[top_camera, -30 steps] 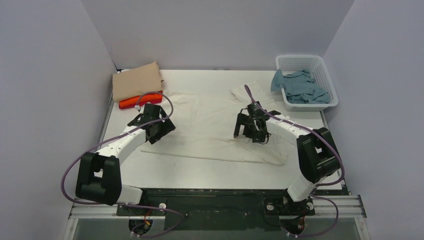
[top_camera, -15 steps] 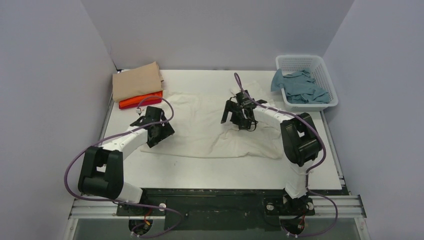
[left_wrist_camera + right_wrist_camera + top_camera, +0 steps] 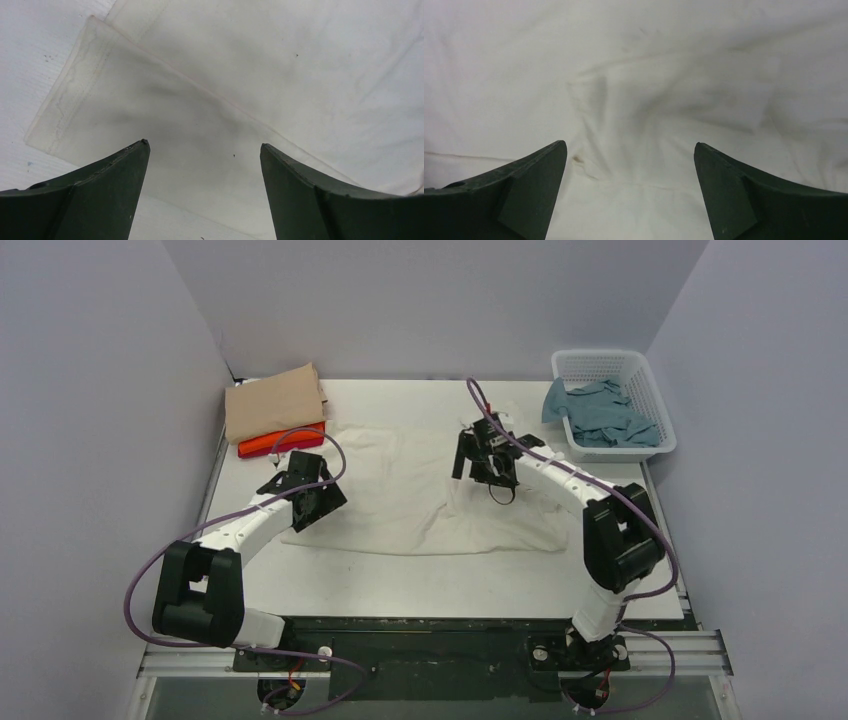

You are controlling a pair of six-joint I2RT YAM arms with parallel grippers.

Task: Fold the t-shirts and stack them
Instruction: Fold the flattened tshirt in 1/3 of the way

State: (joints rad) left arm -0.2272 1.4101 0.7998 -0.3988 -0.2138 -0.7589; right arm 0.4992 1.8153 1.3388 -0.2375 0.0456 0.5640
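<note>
The large cream t-shirt [image 3: 400,495] lies spread across the middle of the table, its right part rumpled. My left gripper [image 3: 312,508] is open over the shirt's left edge. In the left wrist view the jaws [image 3: 204,150] stand wide apart above a flat hemmed flap of cream cloth [image 3: 150,110], holding nothing. My right gripper [image 3: 476,466] is open over the shirt's far right part. In the right wrist view the jaws [image 3: 630,147] stand apart above wrinkled cream cloth [image 3: 664,90]. A folded tan tee [image 3: 272,402] lies on an orange-red one [image 3: 283,442] at the back left.
A white lattice basket [image 3: 655,390] at the back right holds a crumpled grey-blue tee [image 3: 600,418]. Grey walls close in the left, back and right sides. Bare white table [image 3: 450,580] shows along the near edge in front of the shirt.
My right gripper moved away from me toward the back, and the shirt's right part shifted and bunched with it. The left gripper shifted only slightly.
</note>
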